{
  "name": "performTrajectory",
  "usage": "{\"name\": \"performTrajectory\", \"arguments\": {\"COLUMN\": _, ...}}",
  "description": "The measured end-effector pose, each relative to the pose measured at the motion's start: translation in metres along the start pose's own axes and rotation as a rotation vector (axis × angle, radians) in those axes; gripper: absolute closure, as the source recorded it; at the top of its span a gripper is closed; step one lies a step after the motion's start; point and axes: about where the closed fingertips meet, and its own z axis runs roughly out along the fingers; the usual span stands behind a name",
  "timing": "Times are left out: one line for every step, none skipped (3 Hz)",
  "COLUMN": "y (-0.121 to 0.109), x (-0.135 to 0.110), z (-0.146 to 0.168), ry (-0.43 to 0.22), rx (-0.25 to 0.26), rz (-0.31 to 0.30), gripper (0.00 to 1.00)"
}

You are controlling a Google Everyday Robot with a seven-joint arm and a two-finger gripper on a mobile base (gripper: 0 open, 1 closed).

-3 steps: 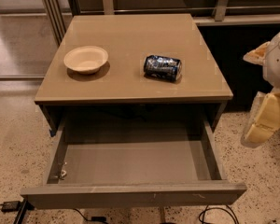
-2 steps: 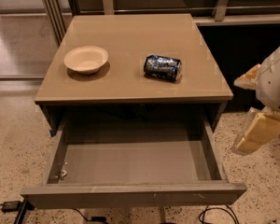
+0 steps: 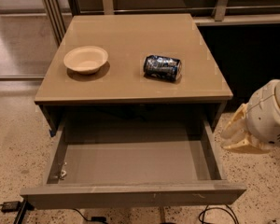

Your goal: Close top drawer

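Observation:
The top drawer [image 3: 130,158] is pulled far out from under the tan tabletop [image 3: 130,78]. Its grey inner tray is almost bare, with one small pale scrap near the front left corner. Its flat handleless front panel [image 3: 130,197] faces the camera at the bottom of the view. My gripper [image 3: 239,130] hangs at the right, just outside the drawer's right side wall, below my white wrist housing [image 3: 273,113]. It touches nothing that I can see.
A beige bowl [image 3: 86,59] and a dark blue can lying on its side [image 3: 162,68] sit on the tabletop. Cables lie on the speckled floor under the drawer front [image 3: 210,213]. Metal rails run behind the table [image 3: 130,8].
My gripper and wrist have moved left and down, from beside the table's right edge to close by the drawer's right wall. The drawer, bowl and can have not moved.

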Motion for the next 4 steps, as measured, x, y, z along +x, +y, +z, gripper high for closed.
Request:
{"name": "performTrajectory", "arguments": {"y": 0.002, "x": 0.001, "z": 0.003, "ry": -0.002, "rx": -0.006, "rz": -0.002, "gripper": 0.88}}
{"name": "performTrajectory", "arguments": {"y": 0.002, "x": 0.001, "z": 0.003, "ry": -0.002, "rx": -0.006, "rz": -0.002, "gripper": 1.0}}
{"name": "performTrajectory", "arguments": {"y": 0.02, "x": 0.003, "z": 0.015, "ry": -0.026, "rx": -0.048, "rz": 0.014, "gripper": 1.0}}
{"name": "performTrajectory", "arguments": {"y": 0.053, "x": 0.004, "z": 0.044, "ry": -0.094, "rx": -0.116, "rz": 0.04, "gripper": 1.0}}
